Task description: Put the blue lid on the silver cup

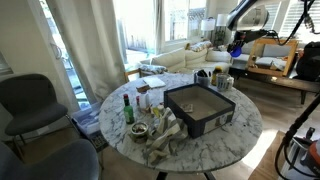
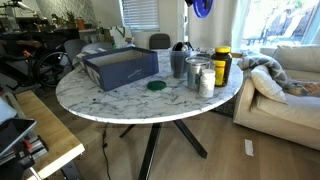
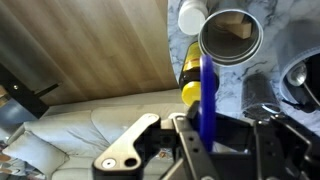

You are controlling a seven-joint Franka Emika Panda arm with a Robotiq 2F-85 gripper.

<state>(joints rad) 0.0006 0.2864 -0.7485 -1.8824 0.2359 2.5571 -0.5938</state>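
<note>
My gripper [image 3: 208, 128] is shut on the blue lid [image 3: 207, 90], which I see edge-on as a blue strip between the fingers in the wrist view. The silver cup [image 3: 231, 35] stands on the marble table below and ahead of the lid, with its mouth open. In both exterior views the gripper holds the lid [image 1: 237, 46] [image 2: 203, 8] high above the group of containers where the silver cup [image 2: 197, 71] [image 1: 224, 83] stands near the table's edge.
A white bottle [image 3: 192, 17] and a yellow-lidded jar [image 3: 190, 78] stand right beside the cup, and a dark cup [image 2: 178, 62] stands close by. A dark blue box [image 2: 122, 68], a green lid [image 2: 155, 86] and a green bottle [image 1: 128, 108] also sit on the table. A sofa [image 2: 285, 90] stands beside it.
</note>
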